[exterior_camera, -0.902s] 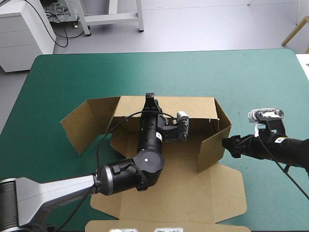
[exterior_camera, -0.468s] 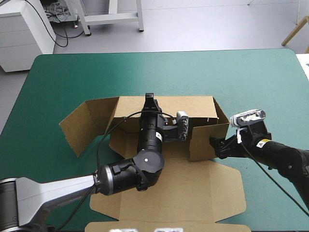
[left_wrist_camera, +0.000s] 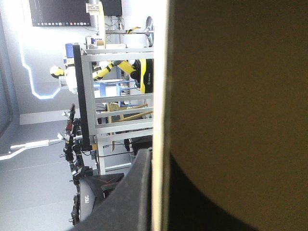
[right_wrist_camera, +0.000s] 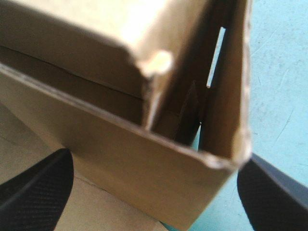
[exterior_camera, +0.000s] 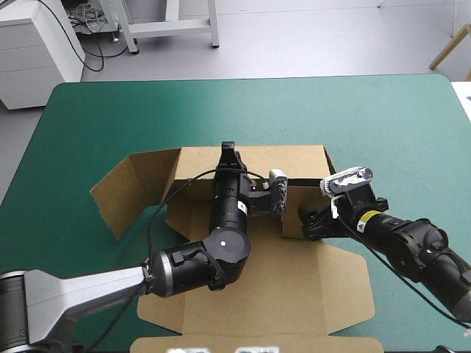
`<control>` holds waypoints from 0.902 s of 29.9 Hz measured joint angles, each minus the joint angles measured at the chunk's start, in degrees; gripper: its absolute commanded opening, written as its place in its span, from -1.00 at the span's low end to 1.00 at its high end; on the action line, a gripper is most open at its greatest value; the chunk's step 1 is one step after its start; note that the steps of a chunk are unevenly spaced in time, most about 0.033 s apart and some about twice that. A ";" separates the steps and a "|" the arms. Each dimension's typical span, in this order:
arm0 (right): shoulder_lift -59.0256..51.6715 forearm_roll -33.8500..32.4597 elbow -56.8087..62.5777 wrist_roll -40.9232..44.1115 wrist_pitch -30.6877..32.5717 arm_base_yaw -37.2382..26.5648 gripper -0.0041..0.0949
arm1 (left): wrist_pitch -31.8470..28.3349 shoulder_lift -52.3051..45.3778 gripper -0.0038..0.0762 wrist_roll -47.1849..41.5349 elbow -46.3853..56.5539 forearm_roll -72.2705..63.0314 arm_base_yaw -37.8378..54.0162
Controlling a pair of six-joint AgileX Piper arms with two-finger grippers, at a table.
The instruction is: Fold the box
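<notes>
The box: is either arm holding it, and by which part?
The left end effector grips the box by its far wall's top edge. The right end effector stands open, holding nothing.

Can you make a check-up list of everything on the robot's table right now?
surface: teal-green cover, smooth
job's things: brown box, part folded; back wall raised, right side wall swung inward, left side wall splayed outward
clutter: nothing seen
grippers: left gripper shut on the back wall's top edge; right gripper open, the right side wall's corner between its fingers
cables: nothing seen loose
surroundings: white drawer cabinet, white metal stand and a wooden leg beyond the table
</notes>
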 measured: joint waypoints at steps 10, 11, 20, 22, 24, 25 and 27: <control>4.11 -5.27 0.04 6.97 -5.45 1.81 0.71 | -0.17 0.00 -0.93 0.00 0.00 -0.07 0.00; 4.40 -5.27 0.04 7.10 -5.65 1.83 0.61 | -0.18 0.00 -0.93 0.00 0.00 -0.12 0.00; 5.01 -6.18 0.06 7.32 -6.86 2.04 -0.93 | 0.68 0.39 -0.93 -0.02 0.00 -0.04 0.00; 5.17 -6.26 0.06 7.32 -6.74 1.93 -0.93 | 1.47 0.39 -0.93 -0.02 0.00 -0.33 0.00; 5.17 -6.31 0.11 7.40 -6.74 1.76 -0.93 | 1.48 0.39 -0.93 -0.02 0.00 -0.29 0.00; 5.21 -6.31 0.11 7.44 -6.68 1.72 -0.93 | 1.48 0.39 -0.93 -0.02 0.00 -0.29 0.00; 5.21 -6.31 0.11 7.52 -6.57 1.72 -0.93 | 1.42 0.39 -0.92 -0.02 0.00 -0.29 0.00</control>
